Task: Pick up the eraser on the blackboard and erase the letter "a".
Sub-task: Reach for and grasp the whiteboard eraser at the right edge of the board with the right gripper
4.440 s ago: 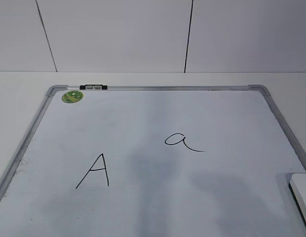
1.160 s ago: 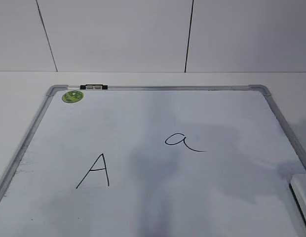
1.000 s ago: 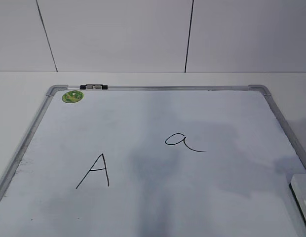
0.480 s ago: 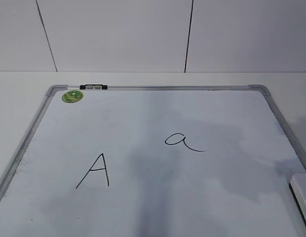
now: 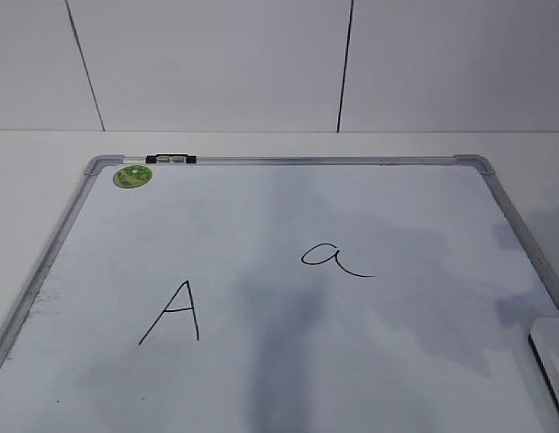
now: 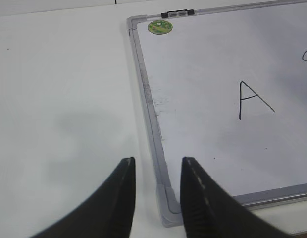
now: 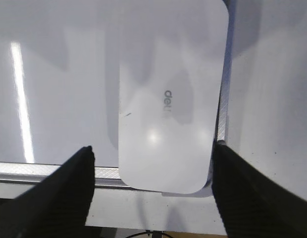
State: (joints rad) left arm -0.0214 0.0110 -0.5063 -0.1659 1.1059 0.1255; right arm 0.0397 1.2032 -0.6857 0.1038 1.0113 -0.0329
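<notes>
White table bearing the blackboard; right gripper spread wide astride the eraser; letter "a" intact; left gripper parted, empty.

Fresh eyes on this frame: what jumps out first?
The two black marker letters on the blackboard: the capital "A" at left and the letter "a" near the middle, both intact. Next, the right gripper, jaws wide open, straddling the eraser at the board's right near corner. The left gripper is open over the opposite near corner.
</notes>
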